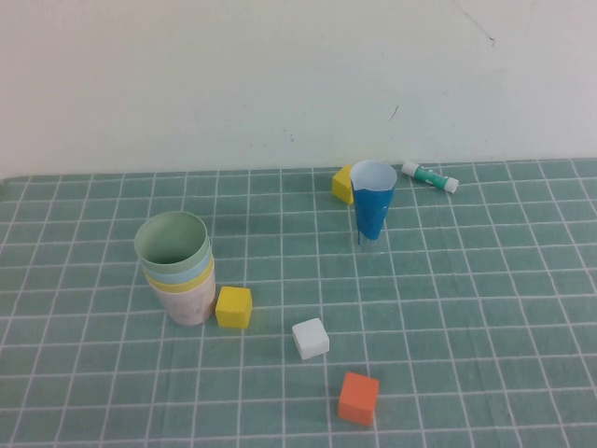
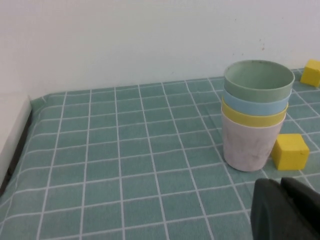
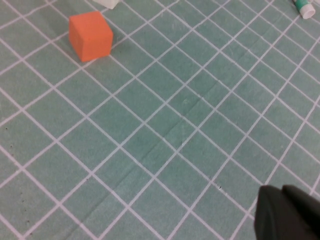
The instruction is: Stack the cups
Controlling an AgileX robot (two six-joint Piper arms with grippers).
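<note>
nested cups (image 1: 177, 271) upright at table's left, touching yellow cube (image 1: 233, 307). only in wrist views: left gripper (image 2: 286, 210) closed near the stack; right gripper (image 3: 290, 214) closed over bare cloth, orange cube (image 3: 90, 35) well apart.

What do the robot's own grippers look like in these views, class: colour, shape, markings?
Only a corner of each shows. The left gripper and right gripper are plain matte black with rounded edges. No markings or cables are visible, and neither arm appears in the high view.
</note>
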